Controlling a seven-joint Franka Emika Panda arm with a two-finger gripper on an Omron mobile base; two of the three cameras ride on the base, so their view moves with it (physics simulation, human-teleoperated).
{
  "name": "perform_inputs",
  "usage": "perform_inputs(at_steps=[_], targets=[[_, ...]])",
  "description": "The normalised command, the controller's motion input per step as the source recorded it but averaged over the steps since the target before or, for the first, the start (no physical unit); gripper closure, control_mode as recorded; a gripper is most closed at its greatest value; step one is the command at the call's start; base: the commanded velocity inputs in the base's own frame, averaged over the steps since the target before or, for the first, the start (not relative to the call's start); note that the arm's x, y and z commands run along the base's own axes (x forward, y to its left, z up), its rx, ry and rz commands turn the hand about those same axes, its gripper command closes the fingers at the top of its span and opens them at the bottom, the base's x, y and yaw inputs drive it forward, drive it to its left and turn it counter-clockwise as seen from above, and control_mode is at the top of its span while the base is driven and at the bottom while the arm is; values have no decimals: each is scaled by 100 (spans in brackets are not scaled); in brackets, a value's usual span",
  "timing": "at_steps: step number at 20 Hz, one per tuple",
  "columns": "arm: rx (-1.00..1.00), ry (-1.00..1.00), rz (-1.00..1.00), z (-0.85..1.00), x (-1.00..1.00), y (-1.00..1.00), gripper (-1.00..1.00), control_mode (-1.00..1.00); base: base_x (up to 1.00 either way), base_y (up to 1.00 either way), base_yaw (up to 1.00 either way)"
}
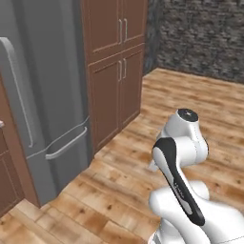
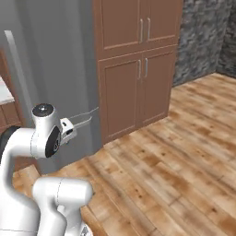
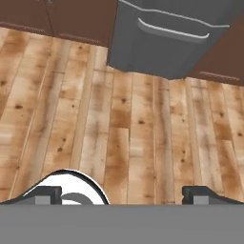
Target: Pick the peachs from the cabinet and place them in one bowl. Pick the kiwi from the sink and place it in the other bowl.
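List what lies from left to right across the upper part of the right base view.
Tall grey refrigerator → brown wooden floor-to-ceiling cabinets with silver handles → dark rough stone wall.

Grey fridge beside tall brown cupboards

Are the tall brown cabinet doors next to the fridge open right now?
No, the brown cabinet doors beside the grey fridge are all shut flush, handles facing out.

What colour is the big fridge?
Grey, with silver handles; the fridge shows best in the left base view.
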Motion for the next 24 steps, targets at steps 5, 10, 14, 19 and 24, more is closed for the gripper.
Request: perform_inputs(at_steps=[5,10,14,19,24], targets=[[0,0,0,0,0,0,-100,100,-7,0,50],[0,0,0,0,0,0,-100,100,-7,0,50],[0,0,0,0,0,0,-100,100,-9,0,50],[0,0,0,0,0,0,-100,100,-15,0,49],[0,0,0,0,0,0,-100,100,-22,-1,35]])
